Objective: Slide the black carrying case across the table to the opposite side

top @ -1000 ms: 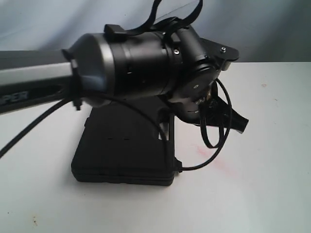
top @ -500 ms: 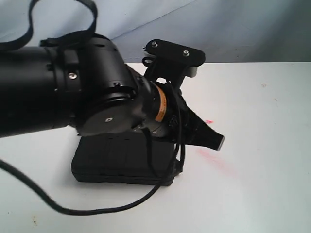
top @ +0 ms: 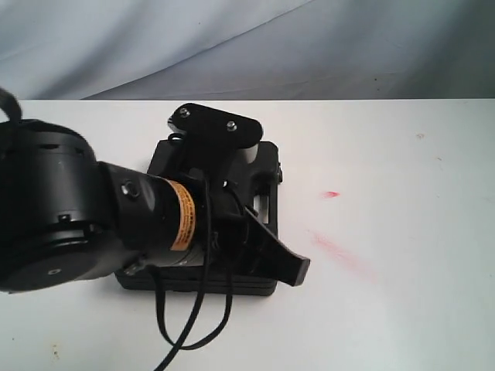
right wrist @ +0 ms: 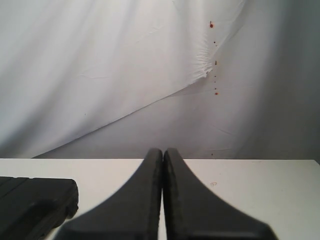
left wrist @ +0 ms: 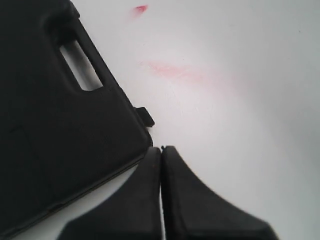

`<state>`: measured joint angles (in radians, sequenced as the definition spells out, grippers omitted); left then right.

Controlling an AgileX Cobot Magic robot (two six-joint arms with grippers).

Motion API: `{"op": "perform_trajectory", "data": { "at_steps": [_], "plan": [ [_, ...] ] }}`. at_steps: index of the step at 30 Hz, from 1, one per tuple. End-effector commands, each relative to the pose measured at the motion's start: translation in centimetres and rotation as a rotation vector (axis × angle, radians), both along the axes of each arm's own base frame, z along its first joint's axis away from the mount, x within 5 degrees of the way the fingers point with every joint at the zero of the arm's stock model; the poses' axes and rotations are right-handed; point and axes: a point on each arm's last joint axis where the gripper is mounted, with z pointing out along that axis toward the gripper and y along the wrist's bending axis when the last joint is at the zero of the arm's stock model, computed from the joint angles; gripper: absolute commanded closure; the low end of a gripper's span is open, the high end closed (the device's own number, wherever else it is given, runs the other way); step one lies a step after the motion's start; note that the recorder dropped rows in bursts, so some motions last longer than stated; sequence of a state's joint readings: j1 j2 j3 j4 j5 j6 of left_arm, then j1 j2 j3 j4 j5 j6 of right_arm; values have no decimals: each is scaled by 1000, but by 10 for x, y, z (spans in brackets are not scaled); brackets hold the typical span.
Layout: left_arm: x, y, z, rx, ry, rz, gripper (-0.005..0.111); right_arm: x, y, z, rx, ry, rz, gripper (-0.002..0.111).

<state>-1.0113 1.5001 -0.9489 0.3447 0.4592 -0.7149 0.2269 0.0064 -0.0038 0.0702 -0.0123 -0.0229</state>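
The black carrying case [top: 259,164] lies flat on the white table [top: 402,232], left of the middle, and my left arm covers most of it. Its handle slot [left wrist: 80,67] and a small tab [left wrist: 145,116] on its edge show in the left wrist view. My left gripper [top: 298,270] is shut and empty, with its tips [left wrist: 161,149] lined up with the case's near right corner in the left wrist view; whether they touch it I cannot tell. My right gripper [right wrist: 163,150] is shut and empty above the table, and a corner of the case [right wrist: 35,200] lies off to its side.
Red smudges [top: 340,251] and a small red spot [top: 331,194] mark the table to the right of the case. A grey-white cloth backdrop [top: 232,46] hangs behind the far table edge. A black cable [top: 186,325] loops down from the left arm over the front of the table.
My left arm has swung left and toward the front, bringing the shut gripper from right of the case to around its near right corner. The case has not visibly moved.
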Motion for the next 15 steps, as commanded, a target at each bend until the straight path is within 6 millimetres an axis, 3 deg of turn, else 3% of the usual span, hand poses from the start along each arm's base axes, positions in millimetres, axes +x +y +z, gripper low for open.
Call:
{"op": "perform_trajectory", "data": {
  "at_steps": [1, 15],
  "plan": [
    [-10, 11, 7, -53, -11, -2, 107, 0, 0, -1, -19, -5, -9, 108],
    [-37, 81, 4, -376, -32, 98, 107, 0, 0, -1, -19, -5, -9, 108]
  ]
}}
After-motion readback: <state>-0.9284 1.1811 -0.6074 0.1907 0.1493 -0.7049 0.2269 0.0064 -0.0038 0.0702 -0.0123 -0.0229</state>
